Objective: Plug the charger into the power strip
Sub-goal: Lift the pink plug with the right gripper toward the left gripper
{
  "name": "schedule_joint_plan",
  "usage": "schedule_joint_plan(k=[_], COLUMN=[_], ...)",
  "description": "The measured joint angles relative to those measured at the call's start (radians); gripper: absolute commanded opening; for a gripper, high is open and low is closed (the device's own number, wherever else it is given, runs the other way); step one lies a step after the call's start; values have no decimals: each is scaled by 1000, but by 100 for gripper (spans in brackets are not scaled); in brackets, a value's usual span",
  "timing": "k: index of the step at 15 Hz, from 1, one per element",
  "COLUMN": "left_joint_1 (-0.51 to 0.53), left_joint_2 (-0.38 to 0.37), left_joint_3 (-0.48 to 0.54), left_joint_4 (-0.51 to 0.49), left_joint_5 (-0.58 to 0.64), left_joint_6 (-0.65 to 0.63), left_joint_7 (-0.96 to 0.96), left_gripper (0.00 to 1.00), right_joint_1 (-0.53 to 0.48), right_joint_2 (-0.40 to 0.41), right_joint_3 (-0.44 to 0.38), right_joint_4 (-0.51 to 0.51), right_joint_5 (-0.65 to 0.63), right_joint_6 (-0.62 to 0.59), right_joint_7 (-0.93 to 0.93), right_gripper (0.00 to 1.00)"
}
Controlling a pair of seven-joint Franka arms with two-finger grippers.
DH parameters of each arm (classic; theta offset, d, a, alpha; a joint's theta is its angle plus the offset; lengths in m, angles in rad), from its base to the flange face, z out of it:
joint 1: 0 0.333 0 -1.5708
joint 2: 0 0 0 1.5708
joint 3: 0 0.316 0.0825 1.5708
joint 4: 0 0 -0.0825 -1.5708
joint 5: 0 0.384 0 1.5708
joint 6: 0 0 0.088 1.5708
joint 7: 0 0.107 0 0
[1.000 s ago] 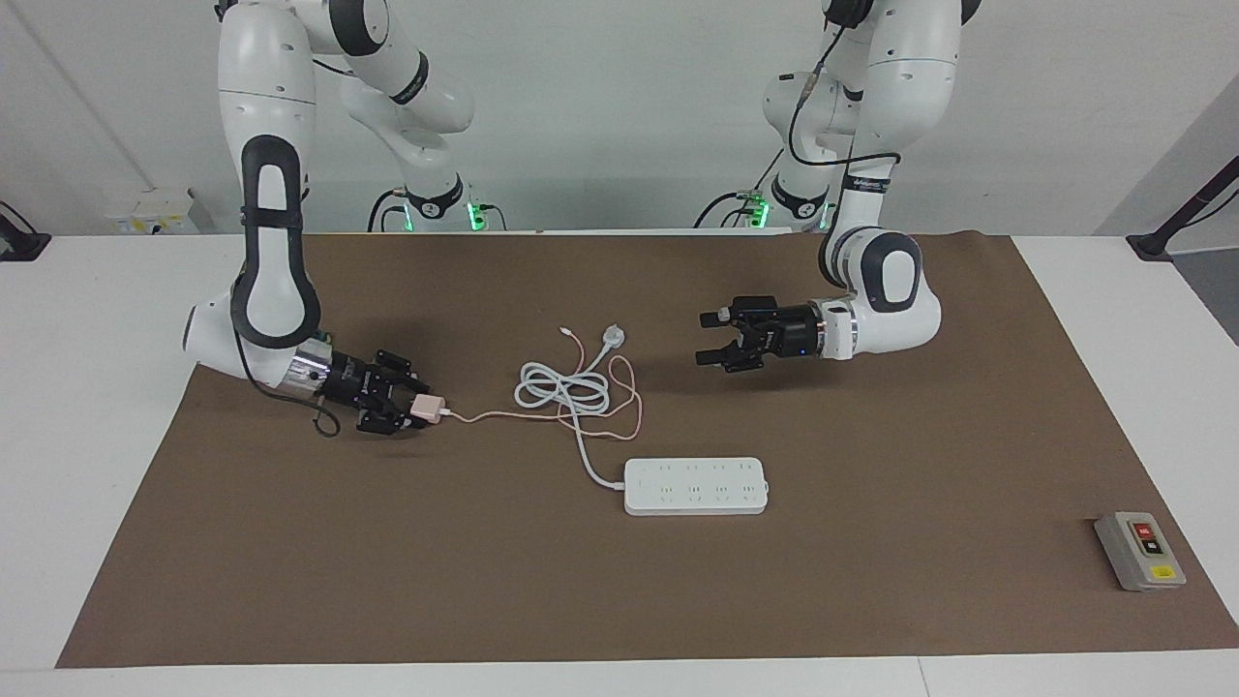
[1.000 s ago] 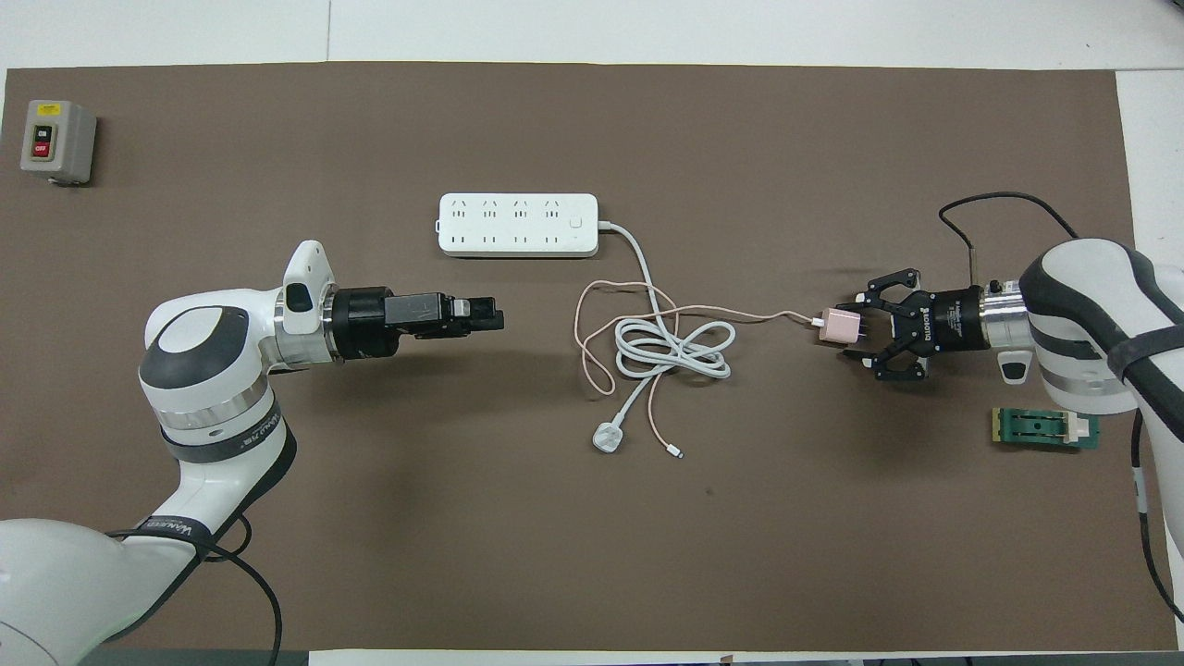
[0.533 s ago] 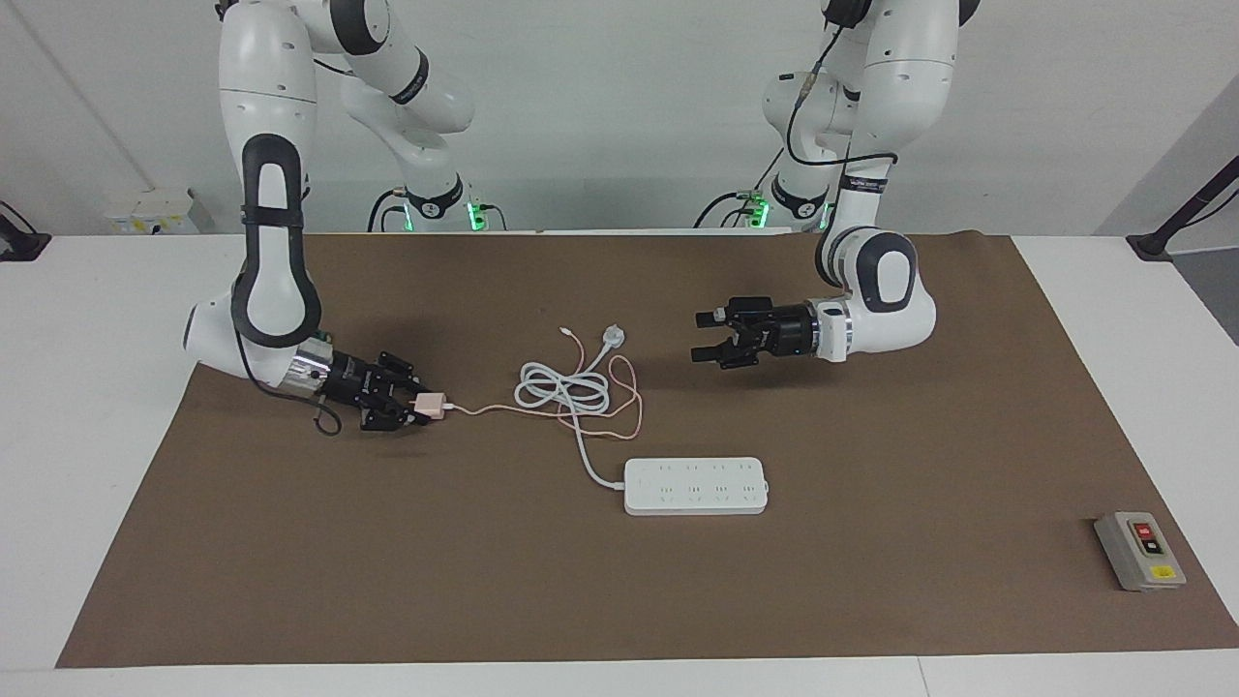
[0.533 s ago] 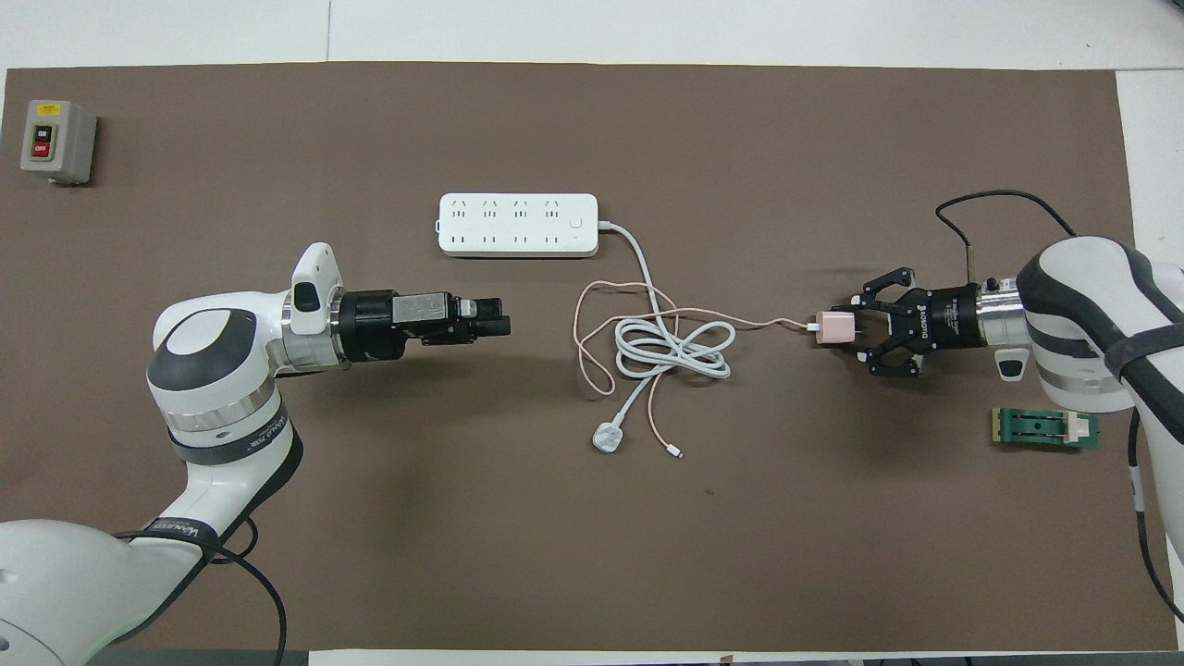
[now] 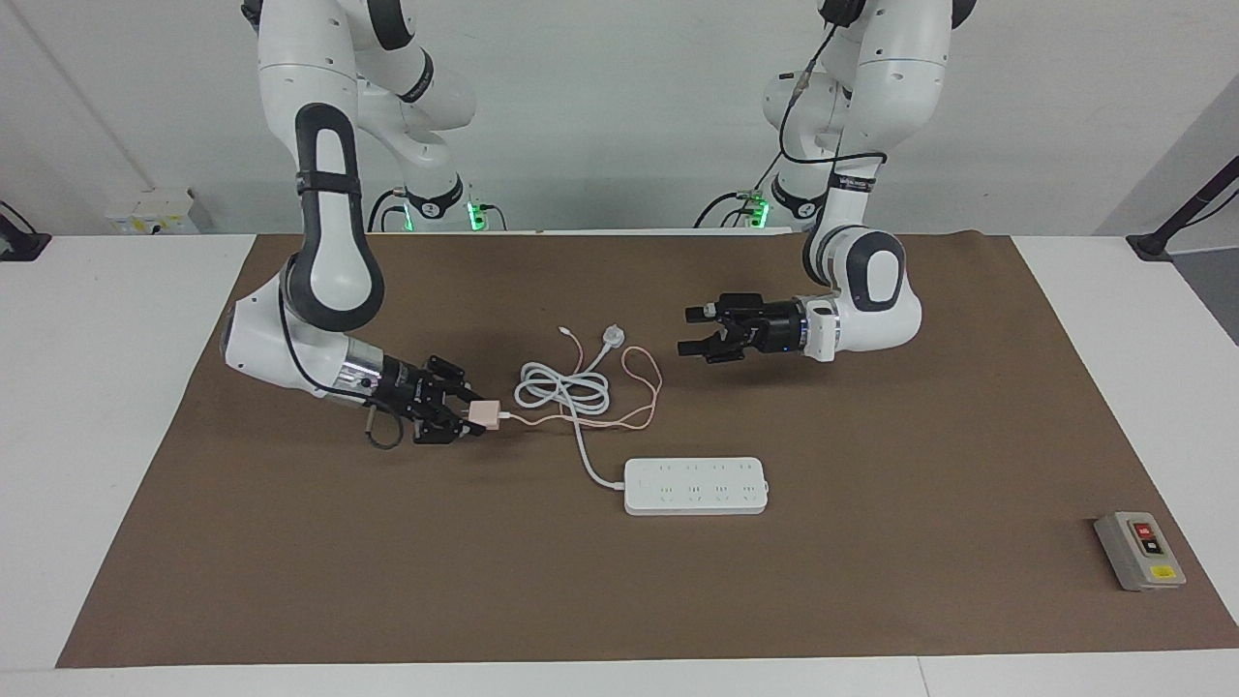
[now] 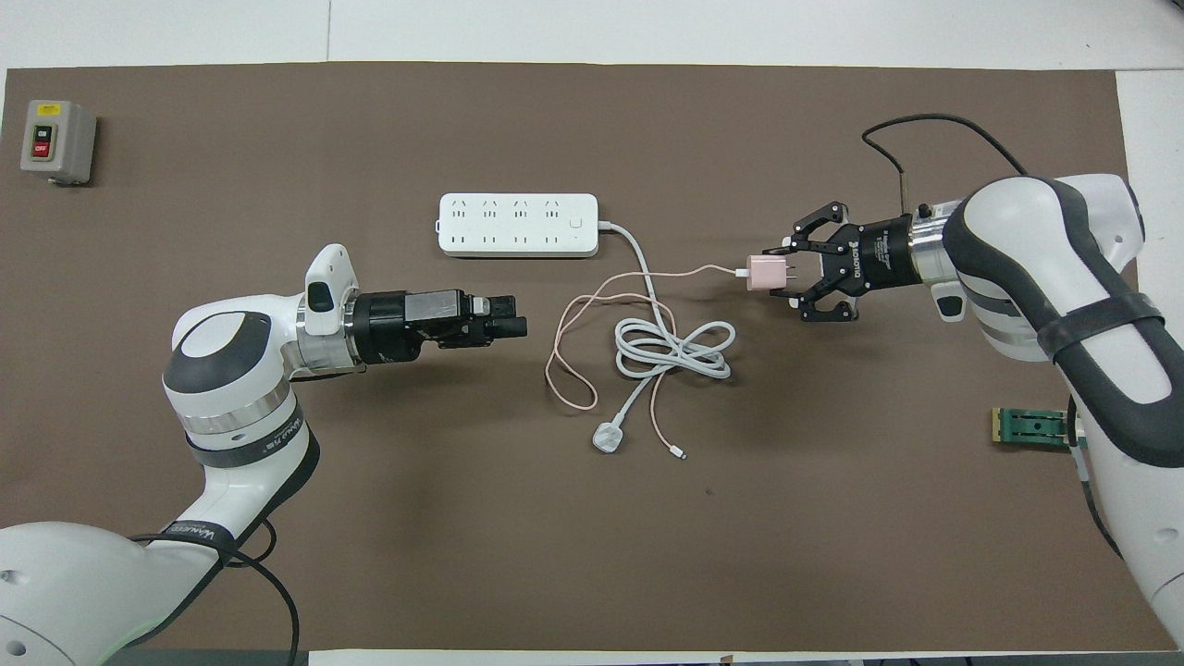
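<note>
The pale pink charger point(image 5: 483, 414) point(image 6: 766, 273) hangs low over the brown mat, with my right gripper point(image 5: 474, 417) point(image 6: 780, 273) shut on it. Its thin pink cable point(image 6: 564, 370) trails across the coiled white cord point(image 5: 563, 389) point(image 6: 673, 347). The white power strip point(image 5: 695, 486) point(image 6: 518, 224) lies flat on the mat, farther from the robots than the coil, sockets up. My left gripper point(image 5: 685, 332) point(image 6: 518, 314) hovers open and empty over the mat, beside the coil toward the left arm's end.
The cord's white round plug point(image 5: 614, 336) point(image 6: 608, 438) lies nearer the robots than the coil. A grey button box point(image 5: 1139, 550) point(image 6: 57, 141) sits at the mat's corner at the left arm's end. A small green part point(image 6: 1031, 427) lies by the right arm.
My right gripper has carried the charger toward the middle of the table and farther from the robots, dragging the pink cable. My left gripper has edged slightly toward the coil.
</note>
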Motion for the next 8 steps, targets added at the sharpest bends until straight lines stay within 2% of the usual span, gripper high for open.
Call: schedule_joint_plan(k=[4, 8], left_joint_1=[-11, -11], left_joint_2=[0, 0], left_joint_3=[0, 0], left_joint_4=[-1, -10], left_joint_5=[-11, -12], left_joint_6=[-4, -9], left_joint_7=[0, -1], left_gripper=[100, 100], right_joint_1=[116, 221], right_joint_2=[-17, -26], right_joint_3=[3, 4], right_joint_4=[90, 134], right_joint_5=[2, 42], right_joint_6=[0, 24], right_joint_7=[161, 261], right_gripper=[0, 0])
